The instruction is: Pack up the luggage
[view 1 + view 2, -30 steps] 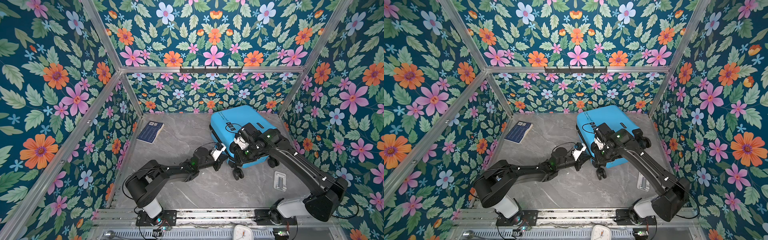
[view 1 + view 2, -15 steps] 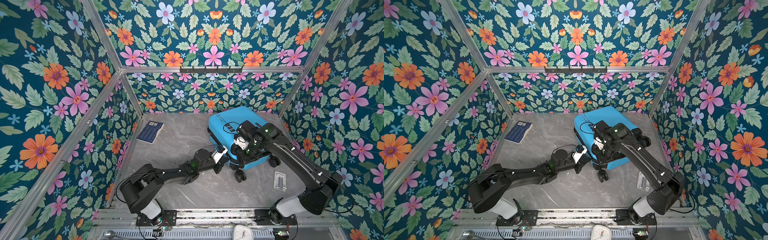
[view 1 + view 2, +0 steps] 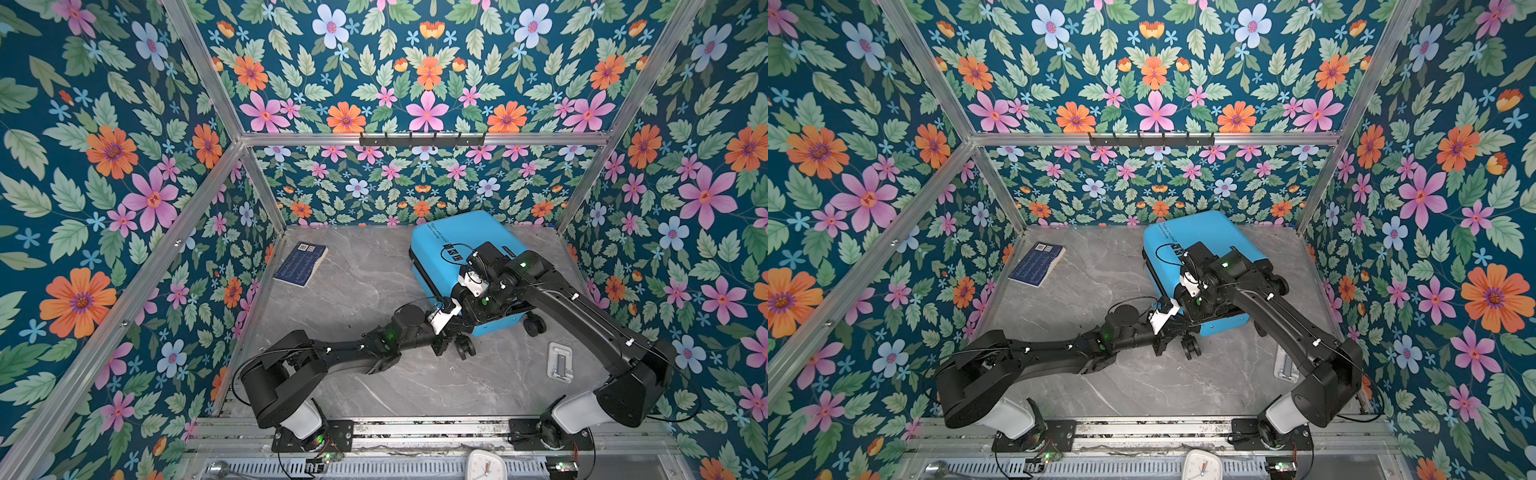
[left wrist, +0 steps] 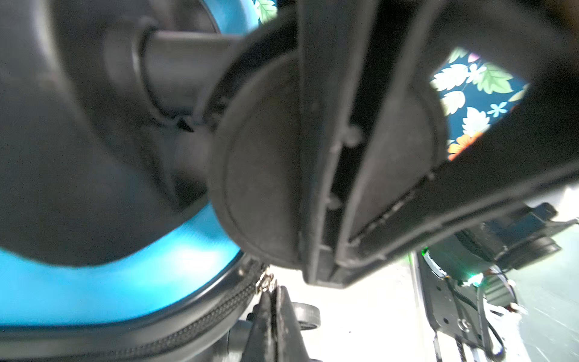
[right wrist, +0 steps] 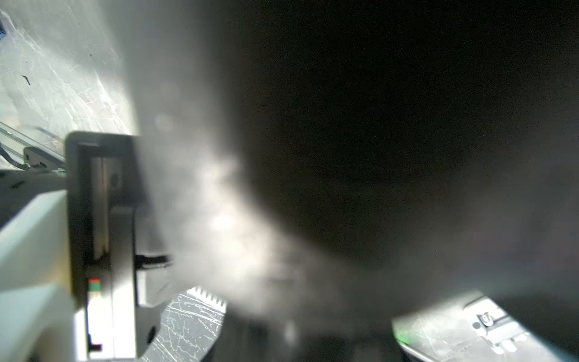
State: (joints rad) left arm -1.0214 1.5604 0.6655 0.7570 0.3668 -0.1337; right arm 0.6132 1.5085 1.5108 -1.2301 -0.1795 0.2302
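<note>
Top views first. In both, the suitcase [image 3: 451,237] [image 3: 1183,235] sits at the back right of the desk [image 3: 365,282], close to the flowered wall. It has a glossy bright-blue hard shell with rounded corners and black print, and its black wheels point toward the arm bases. My left tool [image 3: 457,331] [image 3: 1176,330] is tucked in at the near left corner, just beside a wheel [image 3: 465,350]. My right tool [image 3: 478,309] [image 3: 1200,308] is down on the near edge of the shell, and its jaws are buried under the wrist, so I can't tell how wide they are. A dark-blue book [image 3: 301,264] lies flat, well apart at the back left. A white clock [image 3: 484,465] sits by the front rail.

Compared with a second ago, the suitcase has slid a touch to the left, and my right arm has gone with it.

On the left wrist view, the left tool [image 4: 272,293] has its tips pressed tight together, pinching the small metal zipper pull [image 4: 264,282]. The toothed black zipper [image 4: 188,324] runs along the rim under the smooth blue shell. A round matte caster fills the middle of this view.

The right wrist view is mostly a dark blur with slivers of grey marbled desk [image 5: 47,62]. I still can't tell how wide the right tool is.
</note>
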